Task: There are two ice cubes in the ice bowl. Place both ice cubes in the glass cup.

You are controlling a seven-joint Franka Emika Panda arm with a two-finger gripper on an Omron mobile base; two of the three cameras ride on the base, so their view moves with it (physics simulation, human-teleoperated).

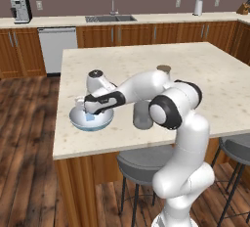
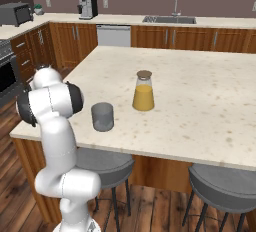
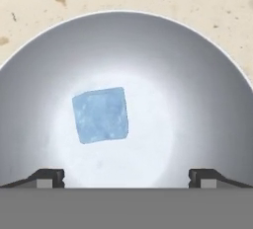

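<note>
Left base view: behind-left of arm, looks forward/down over island counter (image 1: pixel 205 69). Right base view: behind-right, same counter (image 2: pixel 200 91); both share the glass cup (image 1: pixel 142 116) (image 2: pixel 102 116). Hand view: close, straight down into ice bowl (image 3: pixel 207 75), filling frame.

No text, label, brand, number or sign can be read anywhere in these frames. The coffee machine (image 1: pixel 20 9) at the upper left of the left base view has a plain front with no legible marking. The microwave (image 2: pixel 16 13) at the upper left of the right base view is likewise too small and blurred for any lettering. The lidded jar (image 2: pixel 143 91) near the middle of the right base view bears no label. The ice cube (image 3: pixel 101 115) in the hand view is unmarked.
</note>
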